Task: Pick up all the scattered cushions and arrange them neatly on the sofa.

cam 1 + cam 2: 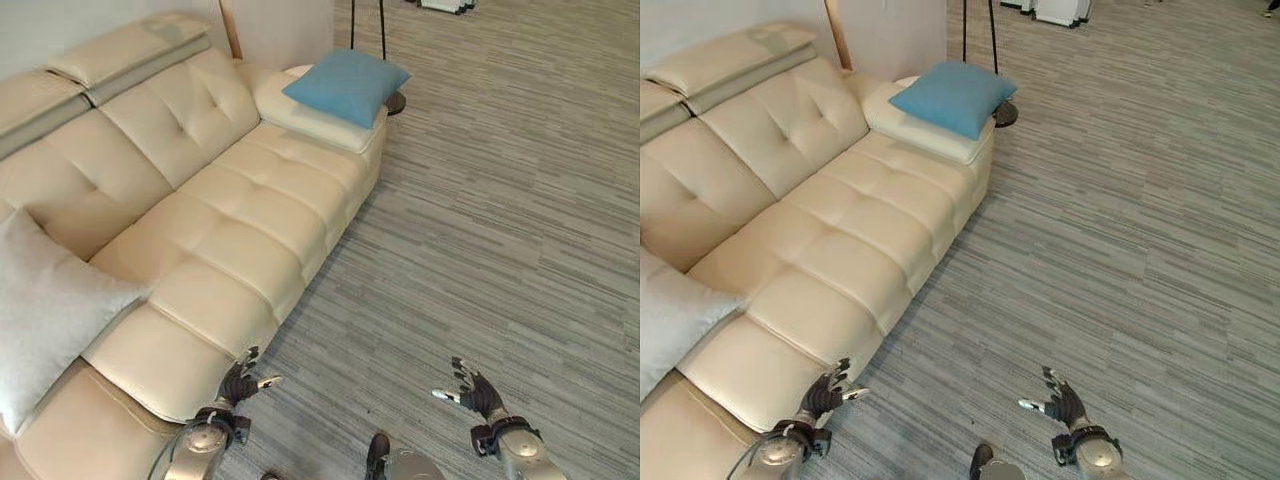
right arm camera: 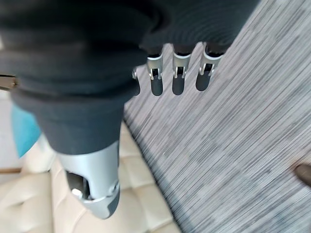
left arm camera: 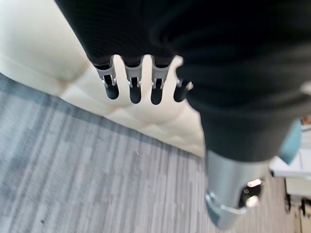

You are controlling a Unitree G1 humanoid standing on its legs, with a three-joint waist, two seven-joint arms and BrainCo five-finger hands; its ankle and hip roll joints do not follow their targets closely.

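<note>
We had the left hand (image 1: 238, 384) at 7 o'clock by the sofa (image 1: 230, 230) edge, the right hand (image 1: 478, 392) at 5 over the floor (image 1: 480, 220). Both were spread, empty. Blue cushion (image 1: 347, 84) sat at 12.

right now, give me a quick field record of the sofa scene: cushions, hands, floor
sofa: cream, tufted seat
blue cushion: lying on the sofa's far armrest
grey cushion: leaning against the backrest at the near end
left hand: open, holding nothing, by the sofa's front edge
right hand: open, holding nothing, over the floor
floor: grey striped carpet, no cushion seen on it
</note>
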